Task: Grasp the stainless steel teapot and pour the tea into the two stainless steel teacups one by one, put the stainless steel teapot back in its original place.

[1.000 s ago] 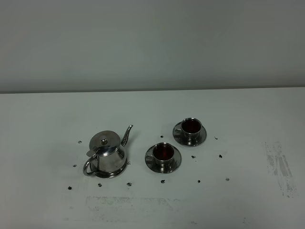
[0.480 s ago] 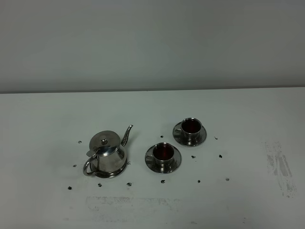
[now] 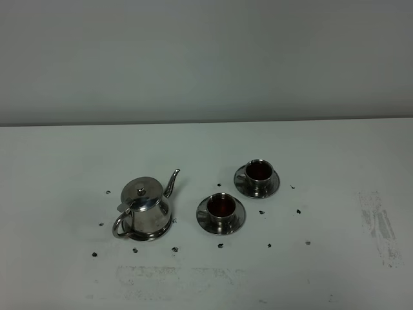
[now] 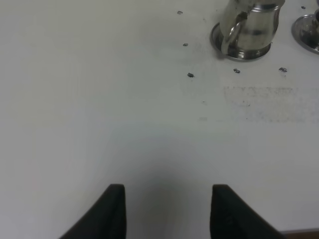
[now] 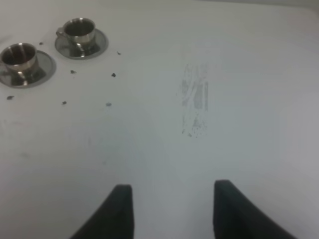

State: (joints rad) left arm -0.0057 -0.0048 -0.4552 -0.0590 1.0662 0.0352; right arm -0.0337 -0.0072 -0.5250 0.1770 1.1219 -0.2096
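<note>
The stainless steel teapot [image 3: 144, 208] stands upright on its ridged steel disc [image 3: 169, 227] at the left of the white table, spout toward the cups. It also shows in the left wrist view [image 4: 247, 27]. Two steel teacups on saucers hold dark tea: the near cup [image 3: 221, 208] and the far cup [image 3: 259, 172], also in the right wrist view as the near cup [image 5: 19, 56] and the far cup [image 5: 79, 31]. My left gripper [image 4: 167, 209] is open and empty, well short of the teapot. My right gripper [image 5: 172, 209] is open and empty, away from the cups. Neither gripper shows in the high view.
Several small dark specks [image 3: 174, 248] lie on the table around the teapot and cups. A scuffed grey patch [image 3: 379, 226] marks the table at the right, and a faint smudge [image 3: 161, 278] lies near the front edge. A plain wall stands behind.
</note>
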